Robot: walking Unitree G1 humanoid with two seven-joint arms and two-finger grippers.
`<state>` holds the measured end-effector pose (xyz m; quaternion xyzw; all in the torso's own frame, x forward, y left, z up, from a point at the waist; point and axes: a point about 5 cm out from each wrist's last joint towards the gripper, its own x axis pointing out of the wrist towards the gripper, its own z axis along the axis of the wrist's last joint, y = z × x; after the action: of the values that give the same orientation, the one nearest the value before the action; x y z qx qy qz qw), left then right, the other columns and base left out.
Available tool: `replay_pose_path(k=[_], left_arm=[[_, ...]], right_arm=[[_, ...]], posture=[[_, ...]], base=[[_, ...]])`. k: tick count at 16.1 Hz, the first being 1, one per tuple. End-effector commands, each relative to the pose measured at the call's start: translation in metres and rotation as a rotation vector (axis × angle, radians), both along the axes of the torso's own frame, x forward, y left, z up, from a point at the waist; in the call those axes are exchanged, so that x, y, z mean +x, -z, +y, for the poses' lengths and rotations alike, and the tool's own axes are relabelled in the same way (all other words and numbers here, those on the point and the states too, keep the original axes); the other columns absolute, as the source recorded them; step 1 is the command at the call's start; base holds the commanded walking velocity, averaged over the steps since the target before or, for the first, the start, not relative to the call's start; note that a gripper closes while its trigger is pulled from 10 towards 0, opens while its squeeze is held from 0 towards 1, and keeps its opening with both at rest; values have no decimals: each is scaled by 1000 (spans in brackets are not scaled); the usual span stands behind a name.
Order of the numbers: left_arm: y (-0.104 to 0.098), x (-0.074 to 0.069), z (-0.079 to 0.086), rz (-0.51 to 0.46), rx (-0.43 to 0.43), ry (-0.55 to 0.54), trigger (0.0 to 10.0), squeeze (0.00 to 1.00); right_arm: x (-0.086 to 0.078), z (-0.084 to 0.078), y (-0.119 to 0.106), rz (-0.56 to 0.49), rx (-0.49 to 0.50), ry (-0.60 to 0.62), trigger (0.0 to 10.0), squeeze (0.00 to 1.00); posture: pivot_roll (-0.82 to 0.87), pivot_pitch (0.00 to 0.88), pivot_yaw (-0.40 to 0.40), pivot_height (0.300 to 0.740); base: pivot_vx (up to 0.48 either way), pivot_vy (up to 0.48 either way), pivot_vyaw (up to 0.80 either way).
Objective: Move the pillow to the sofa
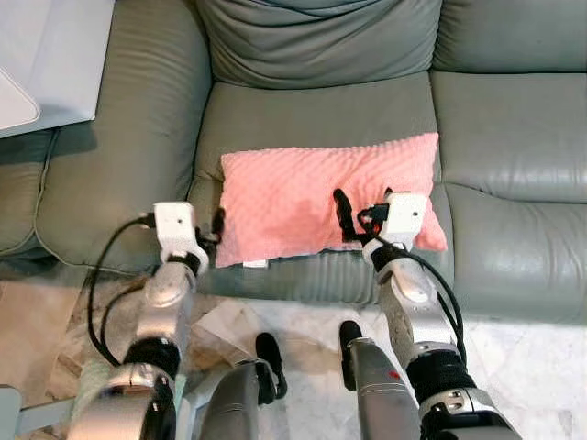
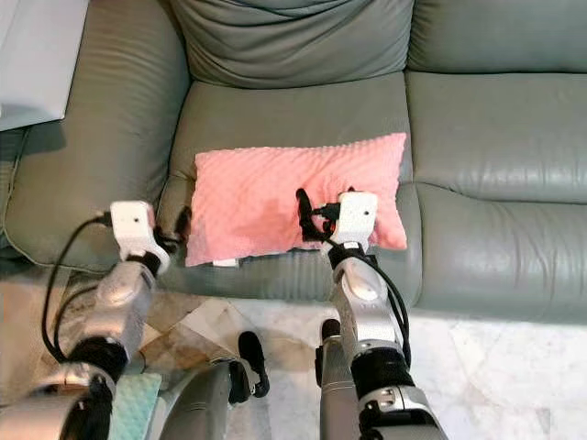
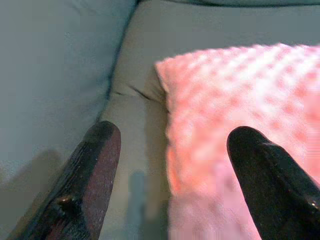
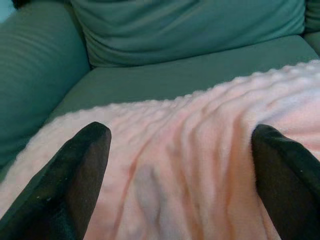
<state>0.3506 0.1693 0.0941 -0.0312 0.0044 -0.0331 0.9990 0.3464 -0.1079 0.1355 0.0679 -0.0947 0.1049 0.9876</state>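
Pillow (image 1: 321, 197) is laid on sofa (image 1: 514, 137) seat. Left gripper released at pillow's left edge and right gripper over pillow; retraction judged next.

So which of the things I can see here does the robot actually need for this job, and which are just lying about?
Part of the job:
- pink pillow, lying on the seat
- grey-green sofa
- left claw, open at the pillow's left edge
- right claw, open over the pillow

Just lying about:
- white object on the sofa arm
- back cushion
- marble floor
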Motion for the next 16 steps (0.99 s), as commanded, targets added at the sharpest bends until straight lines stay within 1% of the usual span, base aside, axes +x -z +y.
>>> replay_pose_path(k=[1,2,4,5,6,7,8,9,10,11,12,13,14,15,16], left_arm=[[19,-12,5,68,-3,-2,10000,0],[25,-17,2,84,-4,10,10000,0],[36,-28,-5,110,-19,37,10000,0],[39,-32,-7,117,-28,45,10000,0],[45,-39,-12,133,-42,64,10000,0],[48,-43,-14,144,-43,77,10000,0],[52,-48,-16,155,-49,90,10000,0],[58,-55,-19,183,-59,97,10000,0],[60,-57,-19,191,-58,98,10000,0],[62,-62,-21,198,-48,112,10000,0],[65,-68,-23,210,-39,133,10000,0],[67,-71,-24,222,-35,142,10000,0],[71,-75,-24,243,-31,157,10000,0],[75,-81,-23,265,-26,170,10000,0],[76,-85,-23,273,-17,179,10000,0]], right_arm=[[-6,8,7,19,9,-36,10000,1000],[-11,3,11,26,-57,-14,10000,1000],[-27,-16,25,29,-231,51,10000,1000],[-33,-25,28,38,-259,74,10000,1000],[-45,-37,31,66,-193,106,10000,1000],[-51,-43,34,81,-191,134,10000,1000],[-56,-45,37,98,-195,152,10000,1000],[-68,-47,42,124,-188,181,10000,1000],[-71,-47,43,131,-187,187,10000,1000],[-79,-51,48,157,-214,220,10000,1000],[-88,-65,56,200,-271,309,10000,1000],[-92,-75,62,232,-304,367,10000,796],[-97,-90,70,285,-347,445,10000,325],[-103,-107,76,327,-357,527,10000,0],[-104,-119,80,341,-377,569,10000,0]], posture=[[-160,462,171,740],[-168,435,161,740],[-179,402,144,740],[-182,394,139,740],[-187,378,131,740],[-189,371,128,740],[-194,357,125,740],[-194,344,124,740],[-194,337,123,740],[-195,324,124,740],[-195,318,125,740],[-194,317,125,740],[-194,320,128,740],[-187,337,136,740],[-181,345,140,740]], base=[[0,0,0],[0,0,0],[0,0,0],[0,0,0],[0,0,0],[0,0,0],[0,0,0],[0,0,0],[0,0,0],[0,0,0],[0,0,0],[0,0,0],[0,0,0],[0,0,0],[0,0,0]])
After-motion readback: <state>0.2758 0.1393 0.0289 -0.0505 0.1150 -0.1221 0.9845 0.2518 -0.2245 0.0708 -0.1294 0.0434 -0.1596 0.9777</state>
